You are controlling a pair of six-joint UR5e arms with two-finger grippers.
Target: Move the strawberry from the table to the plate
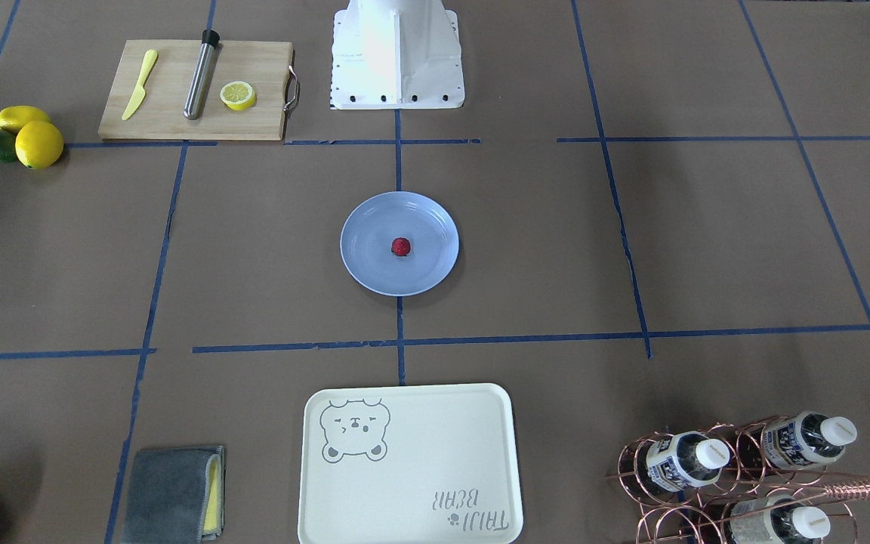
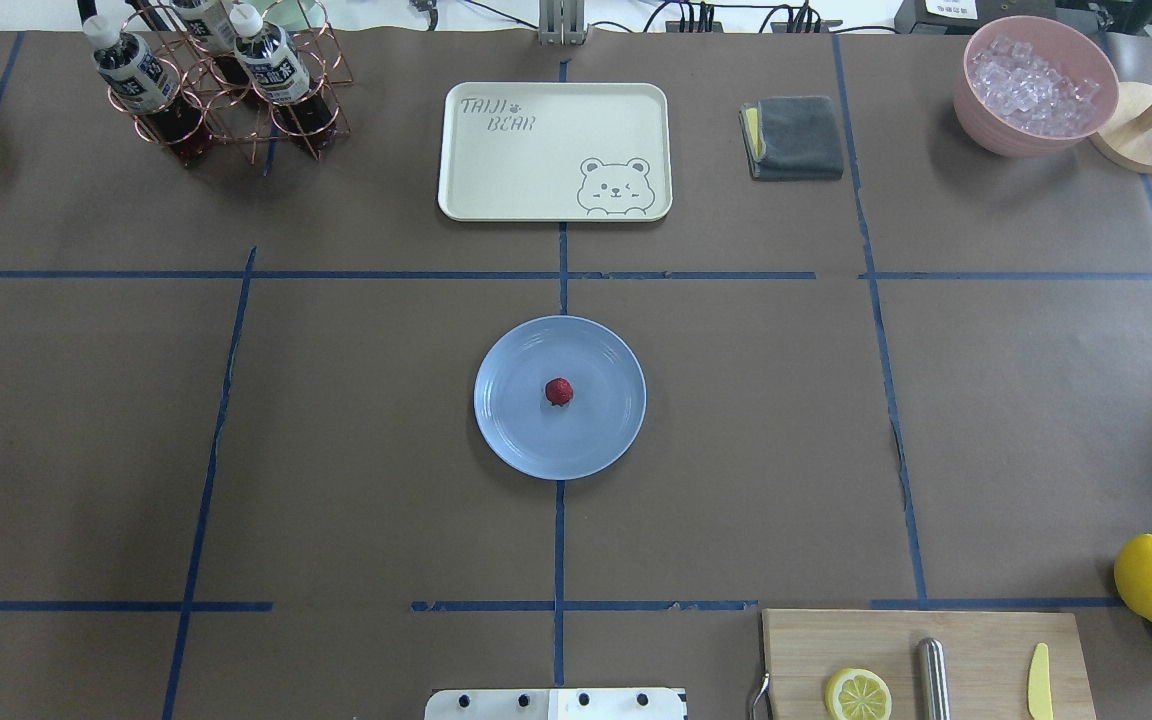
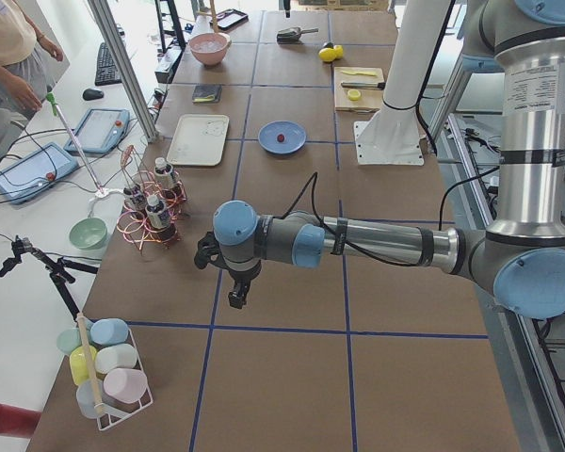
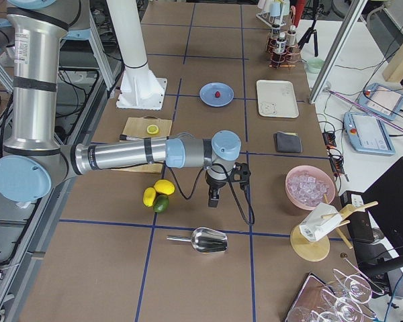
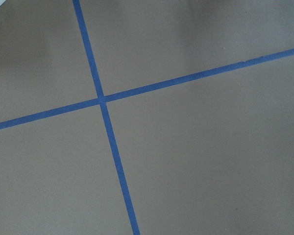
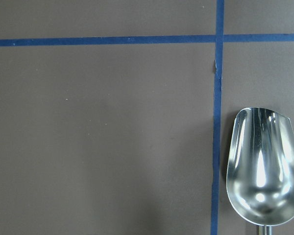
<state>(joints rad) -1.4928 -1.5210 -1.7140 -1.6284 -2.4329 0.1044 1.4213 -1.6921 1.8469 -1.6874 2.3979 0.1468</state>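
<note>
Find the strawberry [image 2: 558, 392] at the middle of the plate [image 2: 516, 440], on the desk [image 2: 336, 450]. Judge the placing done, so attempt no fresh grasp. Avoid any sweep over the plate that might roll the berry off. Note the left gripper [image 3: 236, 298] and right gripper [image 4: 213, 198] hanging well apart from the plate, one off each side; both are open. Read "TAIJI BEAR" on the cream tray [image 2: 496, 190] beyond the plate. Leave the bottles' [image 2: 136, 75] labels as illegible.

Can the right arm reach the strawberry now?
Probably yes: the strawberry sits alone on the plate, nothing over it, and only bare table lies between it and the right hand.
</note>
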